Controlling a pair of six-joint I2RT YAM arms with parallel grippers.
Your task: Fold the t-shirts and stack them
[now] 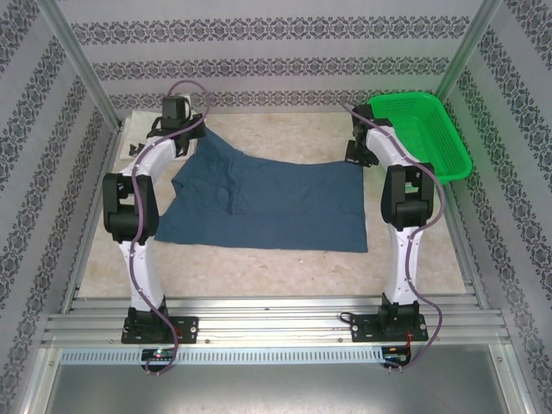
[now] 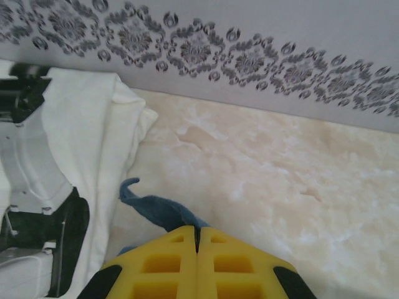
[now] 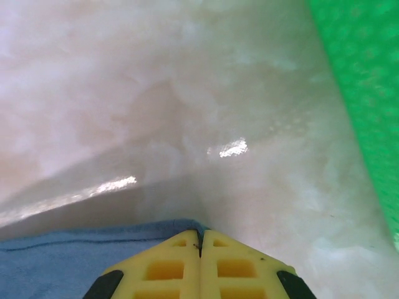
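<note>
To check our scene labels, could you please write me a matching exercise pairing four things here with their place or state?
Things:
1 blue t-shirt
2 white shirt
3 green basket
4 left end effector

Place or state:
A at the far-right corner of the table
B shut on a corner of blue cloth
C spread out mid-table
D by the patterned wall

Pairs: 1-C, 2-D, 3-A, 4-B

Near table [image 1: 259,272] edge is bare; blue shirt [image 1: 276,207] covers the middle, green basket [image 1: 427,129] blocks far right.
</note>
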